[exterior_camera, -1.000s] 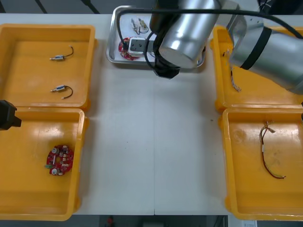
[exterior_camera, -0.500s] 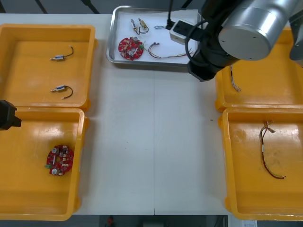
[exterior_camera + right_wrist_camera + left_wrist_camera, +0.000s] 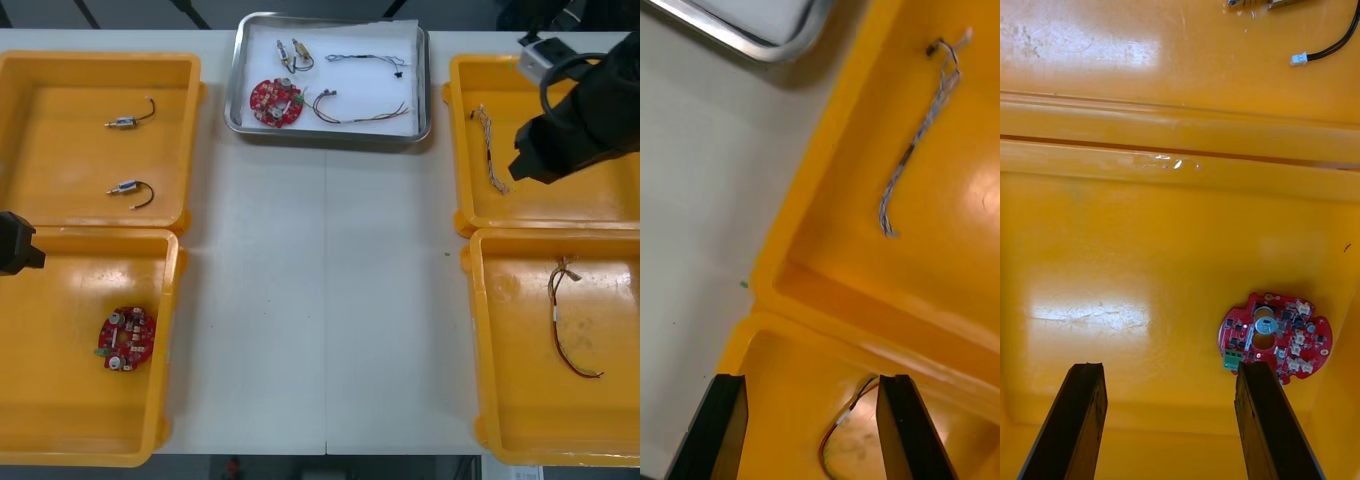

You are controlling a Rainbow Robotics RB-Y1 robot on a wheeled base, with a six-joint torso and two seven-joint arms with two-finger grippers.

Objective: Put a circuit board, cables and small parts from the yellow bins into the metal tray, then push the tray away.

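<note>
Light table (image 3: 320, 300) carries yellow bins (image 3: 190, 140) at both sides. Metal tray (image 3: 330, 135) sits at the far middle edge and holds a red circuit board (image 3: 275, 100), cables (image 3: 360, 110) and small metal parts (image 3: 292, 52).

Right hand (image 3: 809, 427) is open and empty, above the wall between the two bins on the right. Left hand (image 3: 1169, 424) is open, parked over the near left bin.

Loading looks complete. For the push: meet the tray's near rim at its centre, stay low, drive straight and slow so nothing slides.

The tabletop (image 3: 320, 300) is pale and plain; a thin seam (image 3: 325, 330) crosses it from 12 o'clock to 6 o'clock through the middle; one small dark speck (image 3: 447, 253) lies toward 3 o'clock from the centre; beyond the far edge, at 12 o'clock, a dark floor (image 3: 150, 12) shows.
</note>
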